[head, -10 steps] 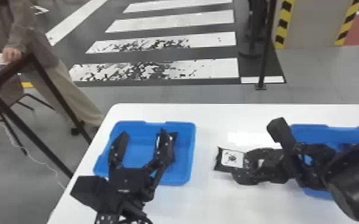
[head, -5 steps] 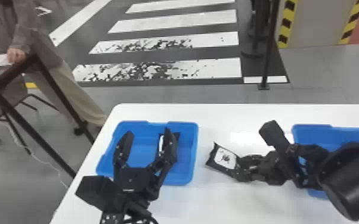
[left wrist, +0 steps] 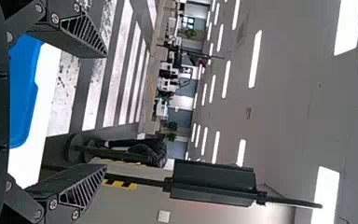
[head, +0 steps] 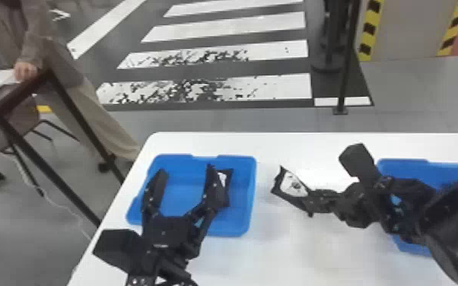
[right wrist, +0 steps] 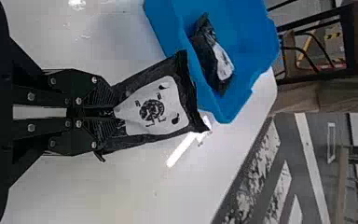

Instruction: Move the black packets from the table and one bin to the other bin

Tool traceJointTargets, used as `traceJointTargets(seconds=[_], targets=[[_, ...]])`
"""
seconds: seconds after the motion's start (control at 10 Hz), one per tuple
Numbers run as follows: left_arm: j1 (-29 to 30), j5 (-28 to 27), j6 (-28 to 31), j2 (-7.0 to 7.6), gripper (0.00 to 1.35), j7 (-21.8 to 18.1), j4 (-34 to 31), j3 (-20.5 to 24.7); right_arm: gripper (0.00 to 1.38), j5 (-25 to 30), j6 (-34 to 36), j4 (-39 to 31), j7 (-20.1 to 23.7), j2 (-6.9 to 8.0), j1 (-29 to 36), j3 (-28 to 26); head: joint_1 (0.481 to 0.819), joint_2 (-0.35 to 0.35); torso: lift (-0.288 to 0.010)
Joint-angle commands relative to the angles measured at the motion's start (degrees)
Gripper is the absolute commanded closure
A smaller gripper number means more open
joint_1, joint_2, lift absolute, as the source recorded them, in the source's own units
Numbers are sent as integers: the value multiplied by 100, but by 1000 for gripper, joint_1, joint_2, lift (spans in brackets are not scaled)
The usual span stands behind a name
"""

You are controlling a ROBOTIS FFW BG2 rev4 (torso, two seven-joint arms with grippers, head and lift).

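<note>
In the head view, my right gripper (head: 312, 201) is shut on a black packet (head: 293, 185) with a white label, between the two blue bins. The right wrist view shows my right gripper (right wrist: 109, 112) pinching one end of that packet (right wrist: 153, 110). Another black packet (head: 224, 181) lies in the left bin (head: 249, 197), partly behind a finger of my left gripper (head: 184, 178), which stands open over this bin; the same packet (right wrist: 213, 58) appears in the right wrist view. In the left wrist view, my left gripper (left wrist: 106, 111) has nothing between its fingers. The right arm partly covers the right bin (head: 403, 167).
Both bins stand on a white table (head: 296, 258), whose far edge runs behind them. Beyond the table's left side are a dark-framed stand (head: 19, 95) and a chair. A dark post (head: 348, 57) rises from the floor behind the table.
The right gripper has closed on the packet, which has turned and now tilts. The left gripper remains open over the bin, nearly unmoved.
</note>
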Motion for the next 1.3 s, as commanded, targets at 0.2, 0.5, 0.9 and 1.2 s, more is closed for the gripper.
traceJointTargets(seconds=[0.2, 0.5, 0.9, 1.2], targets=[[65, -24, -48, -9, 206, -35, 0, 80, 1082, 1064, 545, -2166, -134, 77, 1397, -1984, 695, 199, -110], [93, 33, -34, -9, 205, -70, 0, 114, 1082, 1853, 1304, -2743, -178, 288, 2424, -3618, 695, 72, -110], [8, -24, 767, -15, 206, -589, -197, 399, 305, 1818, 925, -2546, -107, 332, 2846, -4052, 695, -136, -110], [-259, 67, 1878, 26, 206, -624, -183, 399, 119, 984, -833, -3418, -380, 745, 4041, -4886, 695, -111, -110]])
